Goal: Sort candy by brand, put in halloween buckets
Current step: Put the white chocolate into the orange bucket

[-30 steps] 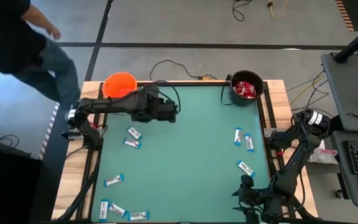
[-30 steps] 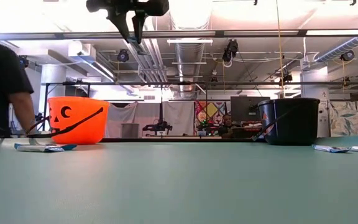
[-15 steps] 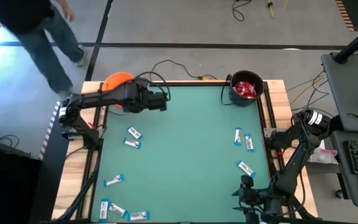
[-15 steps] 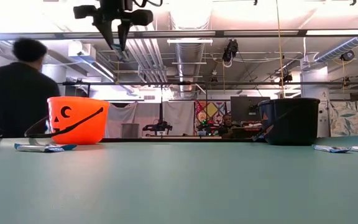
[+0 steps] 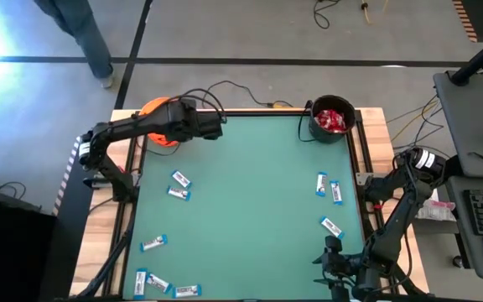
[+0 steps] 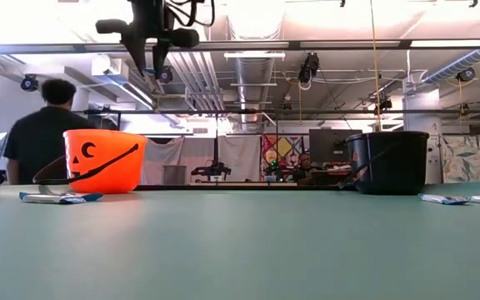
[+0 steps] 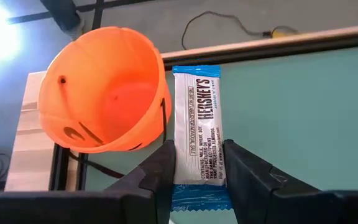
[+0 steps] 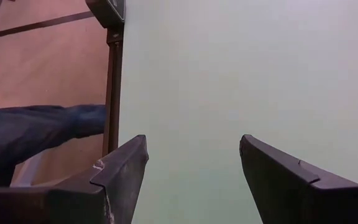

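A white candy bar with blue ends [image 7: 197,118] is held in my left gripper [image 7: 197,180], high over the table's far left part [image 5: 215,127] [image 6: 152,60]. It is right beside the orange halloween bucket [image 7: 104,93] [image 5: 158,109] [image 6: 102,160]. Across the table, the black bucket [image 5: 332,120] [image 6: 390,161] stands at the far right with red candy [image 5: 331,119] inside. More blue-and-white bars [image 5: 179,186] [image 5: 329,188] lie flat on the green mat. My right gripper [image 8: 194,168] [image 5: 332,256] stands open and empty by the near right corner. My left gripper pinches the bar's two long edges [image 7: 197,168] between its two fingers, near one blue end. The fingers slant downward and lie along the bar, and most of its length sticks out ahead of them. The bar is lifted clear of the table, its printed face up.
Several bars lie at the near left corner [image 5: 162,285] and three at the right [image 5: 331,226]. A black frame rail [image 5: 267,111] runs along the far edge. A person [image 6: 44,133] stands beyond the table's left end. Cables lie on the floor behind.
My left gripper has swung toward the table's far left corner, carrying the bar high above the mat up to the orange bucket, and has turned a little. The person beyond the left edge has walked away.
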Robot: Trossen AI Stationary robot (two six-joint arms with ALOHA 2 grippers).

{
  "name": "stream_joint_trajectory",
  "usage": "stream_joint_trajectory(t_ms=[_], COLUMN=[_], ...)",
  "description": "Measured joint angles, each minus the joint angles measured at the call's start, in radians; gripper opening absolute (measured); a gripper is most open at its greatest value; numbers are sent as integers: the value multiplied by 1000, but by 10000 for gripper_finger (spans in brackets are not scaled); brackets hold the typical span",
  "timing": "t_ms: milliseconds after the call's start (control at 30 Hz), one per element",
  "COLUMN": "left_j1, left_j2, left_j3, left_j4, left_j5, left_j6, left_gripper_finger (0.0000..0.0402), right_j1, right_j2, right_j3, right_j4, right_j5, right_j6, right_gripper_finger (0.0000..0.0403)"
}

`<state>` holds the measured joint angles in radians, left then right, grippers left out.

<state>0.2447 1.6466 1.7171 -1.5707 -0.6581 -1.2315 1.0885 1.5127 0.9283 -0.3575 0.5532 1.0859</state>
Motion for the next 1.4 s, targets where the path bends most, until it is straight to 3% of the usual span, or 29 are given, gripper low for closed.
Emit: stream_joint_trajectory(t_ms=[267,500,667,933,1100,1233,1400], left_j1=[35,70,161,430,570,668,666], left_j2=[-81,-264,-394,-469,-419,-372,-364], left_j3=[-157,-374,-538,-659,-654,-653,-632], left_j4=[0,0,20,338,397,436,390], left_j5=[36,56,88,119,148,223,242], left_j6=[-7,-57,-22,315,469,576,594], left_gripper_finger=[107,107,107,107,107,107,107], right_j1=[0,0,-24,-132,-256,-376,-540], right_j2=[0,0,0,0,4,8,8], right_j3=[0,0,0,0,0,-1,-1], right_j4=[1,0,0,0,1,1,0], right_j5=[0,-2,-1,-10,-188,-312,-435], right_j6=[4,-8,-13,-44,-151,-362,-557], right_gripper_finger=[247,247,247,247,247,247,247])
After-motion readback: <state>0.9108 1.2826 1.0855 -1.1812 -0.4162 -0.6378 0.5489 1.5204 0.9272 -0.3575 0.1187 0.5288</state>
